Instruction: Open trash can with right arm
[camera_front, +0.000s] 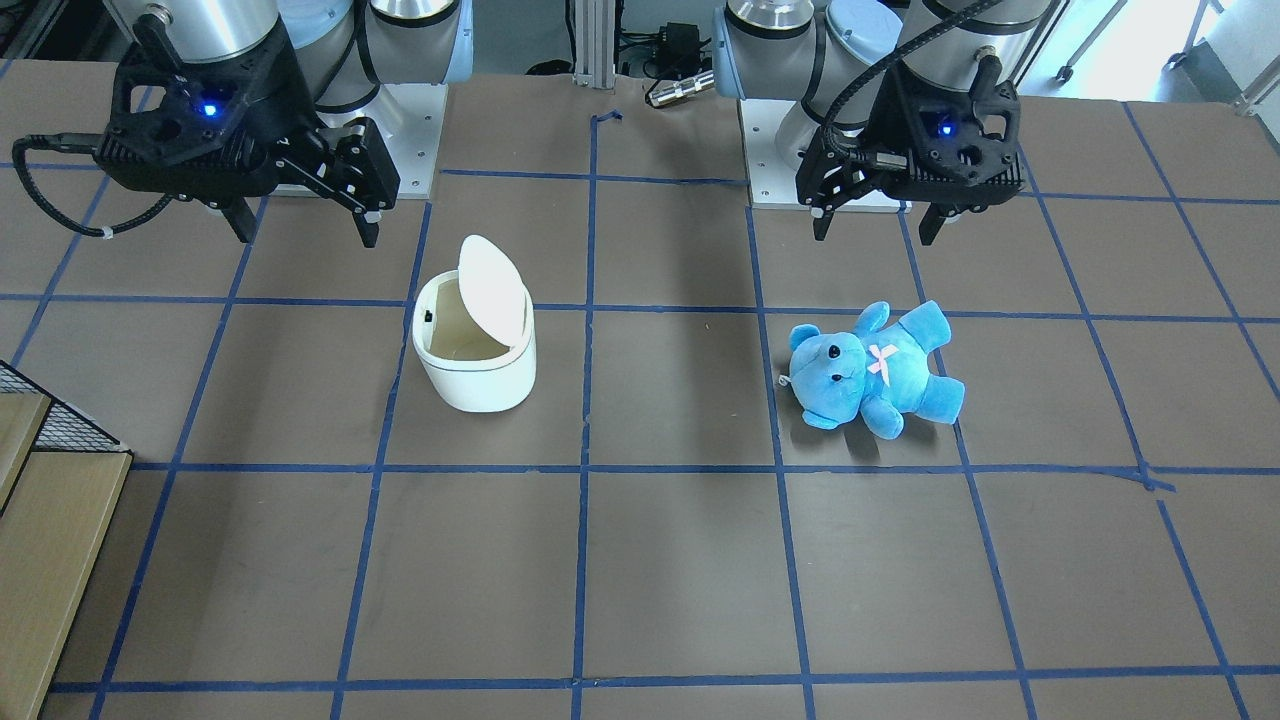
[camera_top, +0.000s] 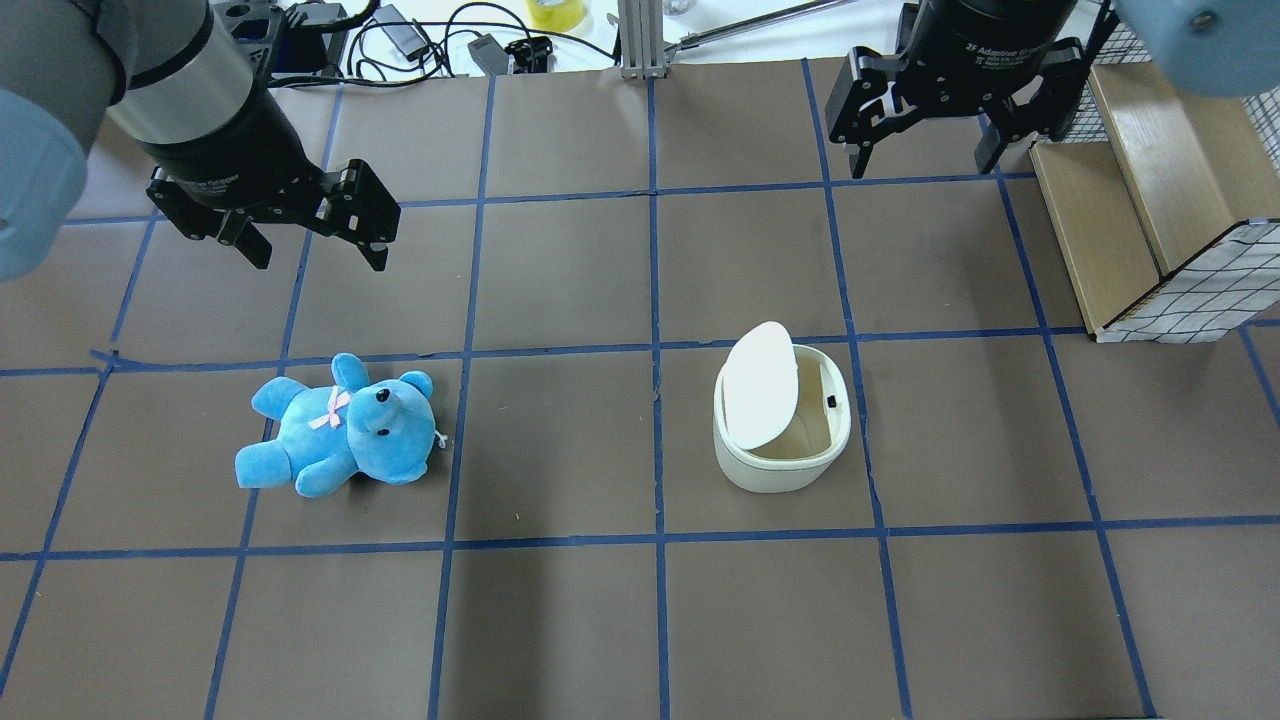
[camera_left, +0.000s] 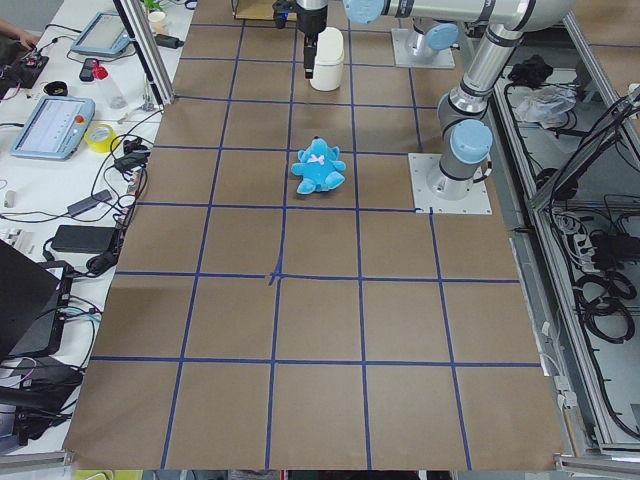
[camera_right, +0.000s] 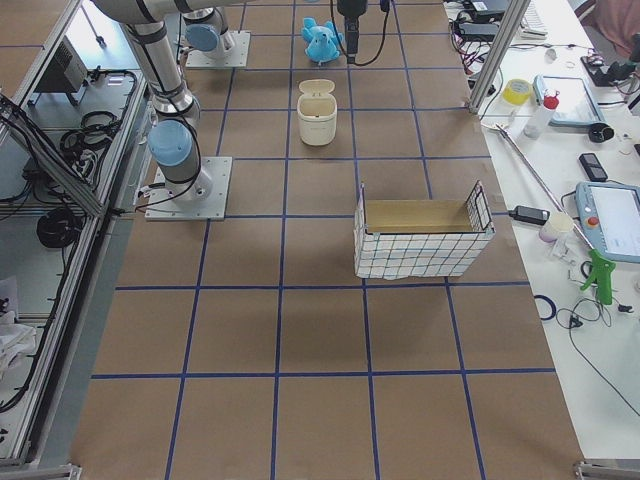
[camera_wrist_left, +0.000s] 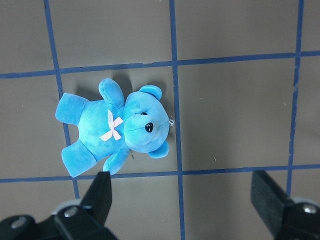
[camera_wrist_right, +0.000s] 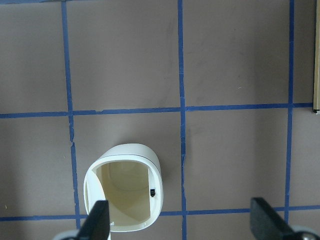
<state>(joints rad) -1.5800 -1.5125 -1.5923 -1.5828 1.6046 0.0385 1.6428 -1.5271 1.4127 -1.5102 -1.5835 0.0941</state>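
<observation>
The white trash can (camera_front: 473, 365) stands on the brown table with its flip lid (camera_front: 492, 290) tilted up, so the beige inside shows. It also shows in the overhead view (camera_top: 782, 455) and at the bottom of the right wrist view (camera_wrist_right: 125, 190). My right gripper (camera_front: 305, 228) is open and empty. It hangs above the table behind the can, apart from it, and shows in the overhead view (camera_top: 925, 155) too. My left gripper (camera_front: 875, 228) is open and empty above the table near the blue teddy bear (camera_front: 875, 370).
The teddy bear (camera_top: 340, 435) lies on its back on my left side, below the left gripper (camera_wrist_left: 182, 200). A wire-mesh basket with a wooden box (camera_top: 1150, 200) stands at the table's right edge, close to the right arm.
</observation>
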